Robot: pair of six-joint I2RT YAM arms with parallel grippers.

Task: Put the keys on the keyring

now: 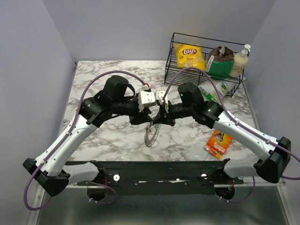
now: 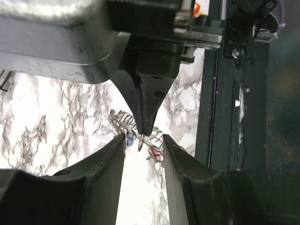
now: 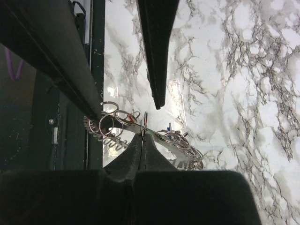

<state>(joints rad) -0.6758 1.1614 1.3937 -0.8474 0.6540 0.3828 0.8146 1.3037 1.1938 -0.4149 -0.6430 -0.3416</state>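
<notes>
Far beyond the right claw (image 3: 142, 136), a black wire basket (image 1: 171, 51) holds a yellow crisp bag (image 1: 189, 55), a green packet (image 1: 219, 66) and a cream pump bottle (image 1: 239, 61). A green-and-white pouch (image 1: 212, 90) lies just before it on the marble worktop (image 1: 103, 136). An orange snack packet (image 1: 219, 143) lies to that claw's right. The toothed grey metal keyring (image 1: 151, 136) sits directly below both claws. The left claw (image 2: 144, 137) is parted narrowly around the right claw's tips, which are pinched together on a small thin wire ring (image 2: 140, 142), with a tiny red key (image 2: 157, 153) beside it.
</notes>
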